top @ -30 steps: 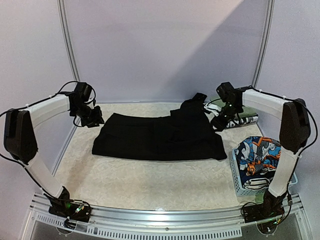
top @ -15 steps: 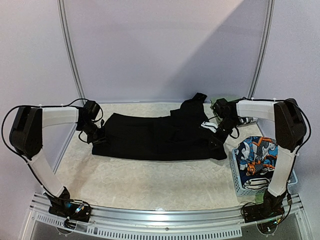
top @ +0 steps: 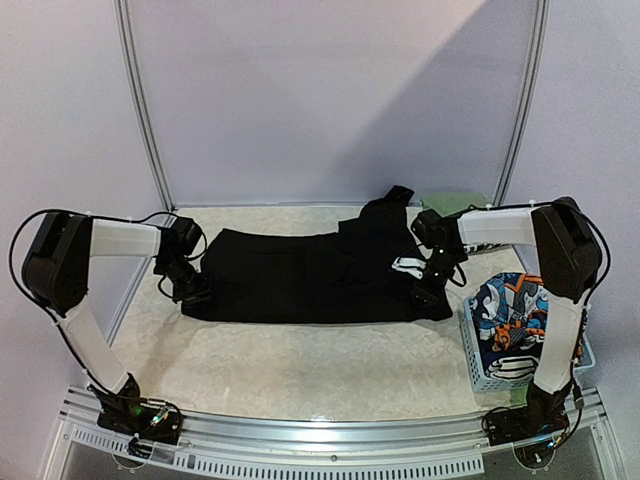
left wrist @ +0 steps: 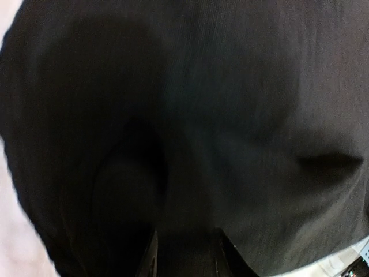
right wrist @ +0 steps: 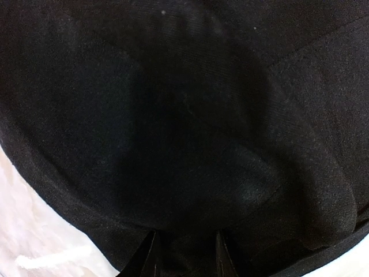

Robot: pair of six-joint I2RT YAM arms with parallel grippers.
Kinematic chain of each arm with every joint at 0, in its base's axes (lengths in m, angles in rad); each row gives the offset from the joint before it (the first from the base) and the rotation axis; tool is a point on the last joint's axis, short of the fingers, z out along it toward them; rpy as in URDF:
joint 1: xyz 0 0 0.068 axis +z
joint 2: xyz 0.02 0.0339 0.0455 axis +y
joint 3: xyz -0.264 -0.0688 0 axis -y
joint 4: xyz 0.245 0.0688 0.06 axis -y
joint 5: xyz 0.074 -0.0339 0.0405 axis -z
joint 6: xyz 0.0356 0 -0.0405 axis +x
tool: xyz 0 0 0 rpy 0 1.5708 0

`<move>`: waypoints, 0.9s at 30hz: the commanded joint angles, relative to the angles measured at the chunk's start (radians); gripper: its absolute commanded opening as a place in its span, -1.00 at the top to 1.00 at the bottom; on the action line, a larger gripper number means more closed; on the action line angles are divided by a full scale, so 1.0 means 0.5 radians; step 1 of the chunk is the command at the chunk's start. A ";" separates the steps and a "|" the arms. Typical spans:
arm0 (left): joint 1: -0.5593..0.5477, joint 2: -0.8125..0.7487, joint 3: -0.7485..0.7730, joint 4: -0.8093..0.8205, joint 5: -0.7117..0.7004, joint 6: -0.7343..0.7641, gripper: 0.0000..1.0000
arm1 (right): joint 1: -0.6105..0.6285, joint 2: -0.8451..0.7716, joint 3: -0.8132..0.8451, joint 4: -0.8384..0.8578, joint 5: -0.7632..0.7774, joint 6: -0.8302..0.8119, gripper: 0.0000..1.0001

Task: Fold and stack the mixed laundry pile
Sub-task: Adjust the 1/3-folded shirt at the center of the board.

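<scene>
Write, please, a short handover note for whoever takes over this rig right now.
Left end effector: at the left edge of the black garment; grip unclear.
Right end effector: at its right edge; grip unclear.
Black garment lies spread on the table; cartoon-print garment sits in the blue basket, near right.
Done: black garment laid out flat.
Left: fold it, fold the rest, stack.

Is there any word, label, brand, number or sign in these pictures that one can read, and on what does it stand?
No text can be read in any view.
Cartoon-print garment in the basket: only coloured shapes; too small to tell whether any are letters.
Black garment: plain, with no label or print showing, also in both wrist views.
</scene>
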 commanded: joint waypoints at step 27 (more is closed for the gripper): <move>-0.665 -0.625 -0.053 0.076 -0.107 2.222 0.02 | 0.172 -0.089 0.119 -0.260 -0.437 -0.856 -0.10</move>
